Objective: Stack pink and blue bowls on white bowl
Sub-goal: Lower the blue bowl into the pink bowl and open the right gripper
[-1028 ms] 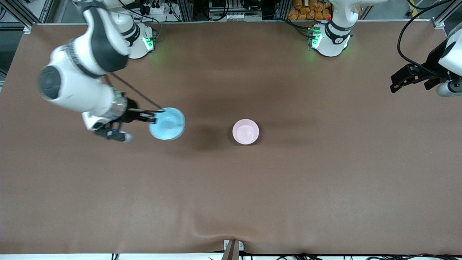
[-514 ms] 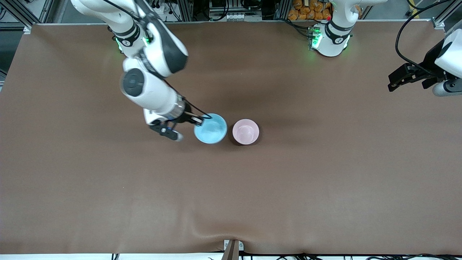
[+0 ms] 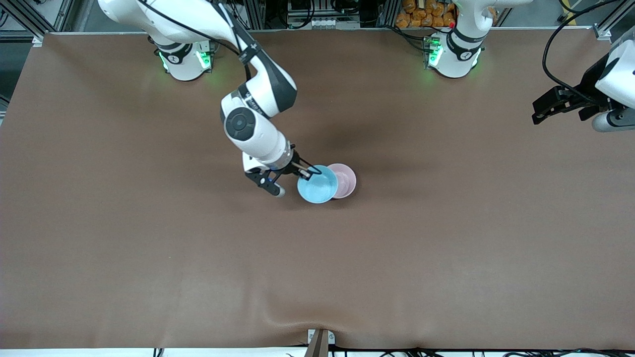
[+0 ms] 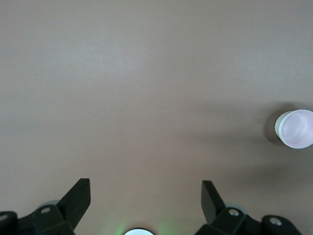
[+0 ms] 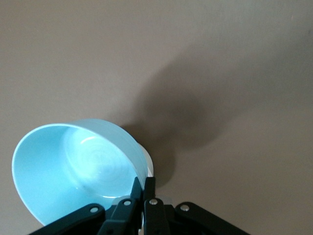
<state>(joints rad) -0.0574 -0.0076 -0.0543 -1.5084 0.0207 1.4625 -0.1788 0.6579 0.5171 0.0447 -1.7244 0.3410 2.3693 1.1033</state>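
Right gripper [image 3: 311, 173] clamps the glossy blue bowl's [image 3: 317, 185] rim — overlapping the pink bowl [image 3: 345, 179] on the brown table [image 3: 446, 238]. Left gripper [image 3: 543, 106] waits open over the table's end, well apart.

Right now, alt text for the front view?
The right gripper, shut on the rim of the blue bowl, holds it partly over the pink bowl mid-table. The left gripper waits open above the left arm's end of the brown table.

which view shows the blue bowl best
The right wrist view: the blue bowl is large at its lower left, fingers of the right gripper pinching its rim. The front view shows it small, overlapping the pink bowl. The left wrist view lacks it.
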